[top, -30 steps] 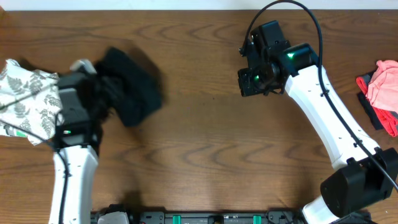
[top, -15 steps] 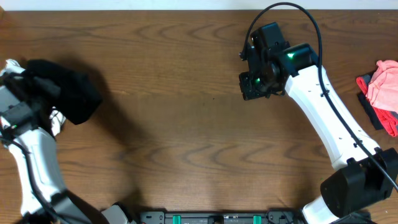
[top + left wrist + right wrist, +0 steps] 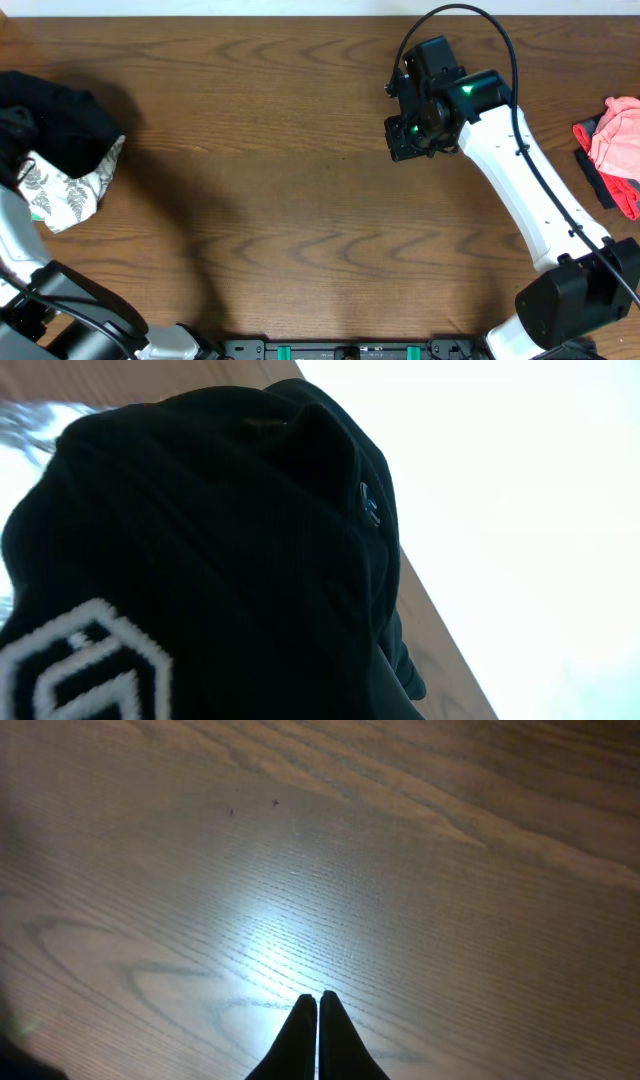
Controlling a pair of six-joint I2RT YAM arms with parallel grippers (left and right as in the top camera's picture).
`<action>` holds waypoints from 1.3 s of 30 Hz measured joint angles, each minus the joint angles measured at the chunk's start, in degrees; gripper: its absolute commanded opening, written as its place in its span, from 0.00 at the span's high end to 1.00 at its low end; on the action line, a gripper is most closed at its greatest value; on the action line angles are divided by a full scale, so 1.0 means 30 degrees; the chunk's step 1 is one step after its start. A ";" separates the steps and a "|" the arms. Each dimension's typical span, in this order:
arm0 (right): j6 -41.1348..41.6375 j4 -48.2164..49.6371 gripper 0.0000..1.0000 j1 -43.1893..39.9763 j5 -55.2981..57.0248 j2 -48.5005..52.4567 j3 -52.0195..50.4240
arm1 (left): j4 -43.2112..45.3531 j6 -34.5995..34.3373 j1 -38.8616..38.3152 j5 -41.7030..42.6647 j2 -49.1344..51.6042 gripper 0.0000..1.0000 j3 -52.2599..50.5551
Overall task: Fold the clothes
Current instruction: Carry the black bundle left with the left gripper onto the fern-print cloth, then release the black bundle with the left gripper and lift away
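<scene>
While the right gripper point(image 3: 318, 1000) hangs over the wooden table point(image 3: 300, 200) with fingers pressed together on nothing, the black garment point(image 3: 55, 125) sits bunched at the far left edge, overlapping a white fern-print piece point(image 3: 75, 190). Left gripper buried in that black fabric, fingers closed on it; white stitched logo point(image 3: 80, 660) low in its wrist view. Pink garment point(image 3: 620, 135) at far right edge

garment point(image 3: 60, 125): blk, wht logo point(image 3: 85, 660) | cloth point(image 3: 72, 190): wht, fern print | piece point(image 3: 615, 140): pink | table point(image 3: 300, 210): brn woodgrain
</scene>
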 measured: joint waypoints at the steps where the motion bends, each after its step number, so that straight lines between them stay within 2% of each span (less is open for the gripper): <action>1: 0.0000 0.0000 0.97 0.0000 0.0000 0.0000 0.0000 | 0.0007 0.0058 0.0299 0.0029 0.0066 0.94 0.0000; 8: 0.0000 -0.0080 0.97 0.0000 0.0000 0.0000 0.0000 | -0.0058 0.0452 0.1399 0.0138 0.2455 0.94 0.0073; 12: 0.0000 -0.0160 0.97 0.0000 0.0015 0.0000 0.0000 | -0.0765 0.0576 0.1399 0.0160 0.4459 0.66 0.0073; 15: 0.0000 -0.0204 0.97 0.0000 0.0051 0.0000 0.0000 | -0.0962 0.0561 0.1421 0.0153 0.5085 0.66 0.0073; 18: 0.0000 -0.0204 0.97 0.0000 0.0051 0.0000 0.0000 | -0.0772 0.0663 0.1472 0.0197 0.5020 0.52 0.0073; 22: 0.0000 -0.0197 0.97 0.0000 0.0058 0.0000 0.0000 | -0.0685 0.0386 0.1756 0.0313 0.4750 0.49 0.0073; 26: 0.0000 -0.0204 0.97 0.0000 0.0058 0.0000 0.0000 | -0.0546 0.0051 0.2441 0.0357 0.4138 0.33 0.0073; 27: 0.0000 -0.0204 0.97 0.0000 0.0058 0.0000 0.0000 | -0.0517 -0.0080 0.2659 0.0372 0.3905 0.27 0.0073; 29: 0.0000 -0.0197 0.97 0.0000 0.0058 0.0000 0.0000 | -0.0430 -0.0095 0.3053 0.0372 0.3344 0.07 0.0073; 30: 0.0000 -0.0197 0.97 0.0000 0.0051 0.0000 0.0000 | -0.0342 -0.0226 0.3286 0.0364 0.2973 0.02 0.0073; 39: 0.0000 -0.0146 0.97 0.0000 0.0058 0.0000 0.0000 | -0.0619 -0.0743 0.4379 0.0372 0.1581 0.02 0.0102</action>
